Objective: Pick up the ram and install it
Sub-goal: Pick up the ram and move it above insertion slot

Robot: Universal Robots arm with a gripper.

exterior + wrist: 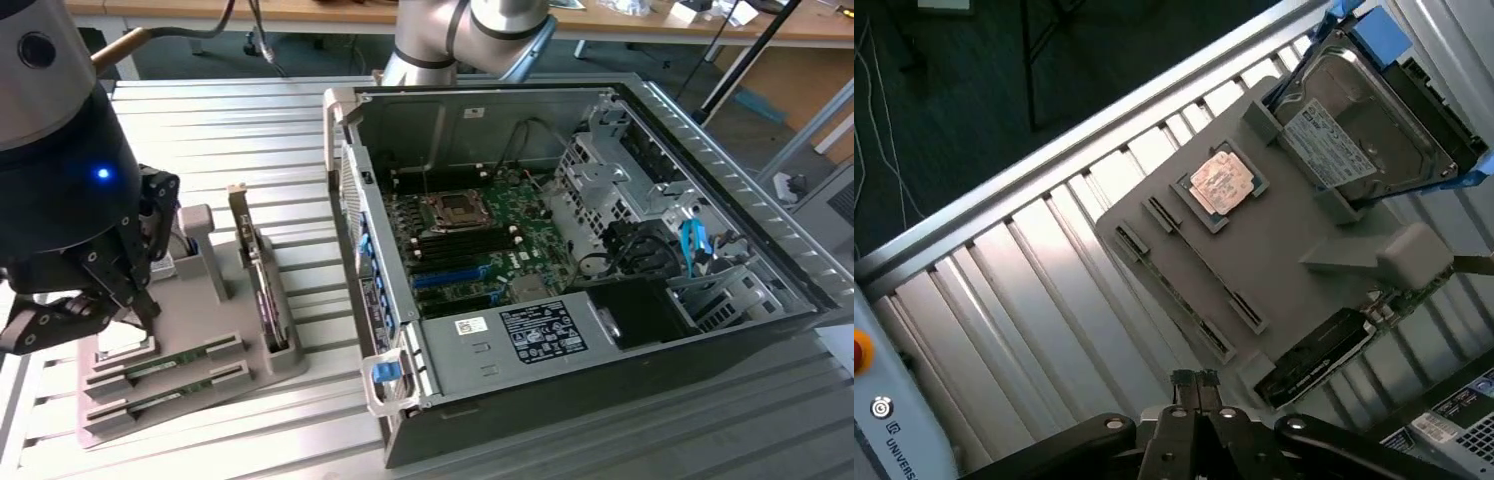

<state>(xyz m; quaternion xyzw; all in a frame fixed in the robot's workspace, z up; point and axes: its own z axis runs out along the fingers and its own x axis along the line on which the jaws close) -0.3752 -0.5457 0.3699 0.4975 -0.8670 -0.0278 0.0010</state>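
My claw (142, 308), clenched w/ nothing in it, hangs over the gray holder (1284, 240) on the worktop (200, 130), where the ram (171, 362) lies slotted, long axis running exterior view's lower left to upper right.

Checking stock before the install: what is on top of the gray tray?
On the gray tray: a ram stick, a second ram stick, both in slots, a processor chip, and a hard drive lying flat. The drive covers whatever lies under it.

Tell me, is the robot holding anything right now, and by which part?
Nothing is held. The jaws are shut together with nothing between them, near the ram sticks in the grey tray.
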